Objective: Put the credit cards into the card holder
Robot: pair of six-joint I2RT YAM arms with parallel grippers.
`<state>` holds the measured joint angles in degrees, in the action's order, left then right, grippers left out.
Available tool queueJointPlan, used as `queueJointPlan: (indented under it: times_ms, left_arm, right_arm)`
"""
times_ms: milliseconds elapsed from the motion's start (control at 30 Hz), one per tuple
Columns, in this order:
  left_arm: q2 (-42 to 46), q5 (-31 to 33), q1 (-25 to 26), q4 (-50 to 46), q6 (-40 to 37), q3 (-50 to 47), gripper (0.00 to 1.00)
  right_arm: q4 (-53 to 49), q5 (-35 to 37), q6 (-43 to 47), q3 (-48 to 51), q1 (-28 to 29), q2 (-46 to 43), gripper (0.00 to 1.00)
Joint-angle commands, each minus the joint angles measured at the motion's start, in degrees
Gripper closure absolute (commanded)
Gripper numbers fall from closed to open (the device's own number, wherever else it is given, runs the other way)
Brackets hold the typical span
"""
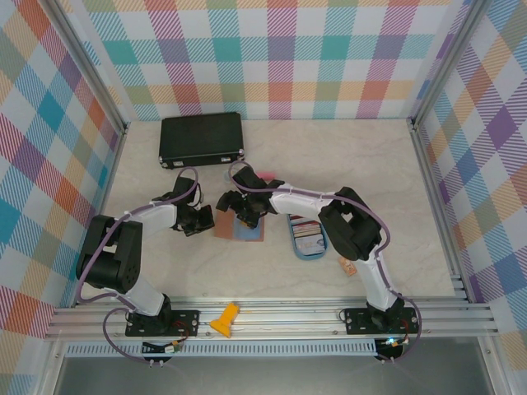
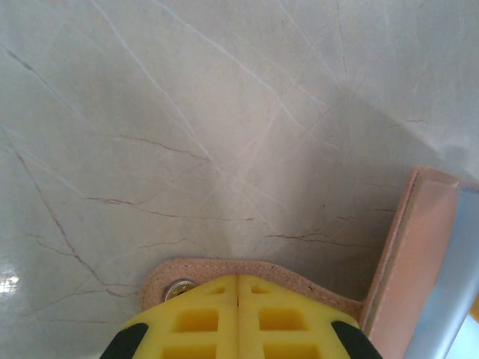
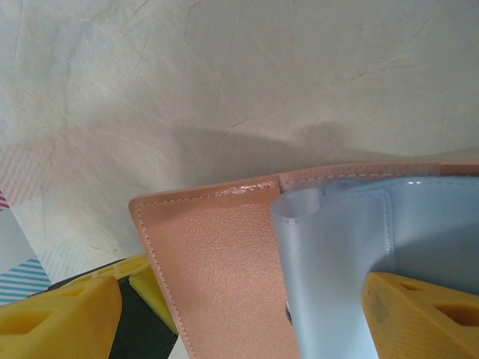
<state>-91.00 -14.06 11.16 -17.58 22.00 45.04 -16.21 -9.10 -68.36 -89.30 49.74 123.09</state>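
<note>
the left gripper [image 2: 238, 321] is pinched tight on the card holder's closing tab [image 2: 224, 271]. the snap [image 2: 179, 289] peeks out just beside its fingers, and the rest of the card holder [image 2: 419, 262] lies off to the right of them. the right gripper [image 3: 239, 318] is spread wide and holds nothing. the pink leather cover sits between its fingers, and a clear bluish sleeve [image 3: 337, 247] curls up close to the inner side of its right finger. the main risk, as i judge it, is that the sleeve is soft and springy: if the right fingers nudge it or close on it, the pocket mouth could fold shut and a card would jam at the edge. a second risk is the left hold, which has only a thin tab. a push from the right gripper could pull the tab free or drag the holder across the table [image 1: 395, 181]. no card shows in the sleeve seen from the right wrist, so the holder looks unfilled, though its other pockets are hidden. back behind the right gripper, beside its forearm, the blue oval tray [image 1: 309, 256] holds the cards [image 1: 308, 230], packed too close to count. farthest ahead of both grippers, the black case [image 1: 202, 140] lies shut, its contents unseen.
</note>
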Motion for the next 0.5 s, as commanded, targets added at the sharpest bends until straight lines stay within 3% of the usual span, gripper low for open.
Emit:
queueJointPlan:
  times_ms: [0,467]
  left_arm:
    - [-1.2,-0.08,-0.41,-1.5,-0.93,-2.3,1.0]
    - [-0.51,-0.61,-0.41,-2.15,-0.92,-2.27,1.0]
  right_arm:
    - [0.63,0.21,-0.61,-0.33,0.73,-0.61,0.16]
    - [12.16,-3.83,-4.98,3.53,0.63,-1.17,0.15]
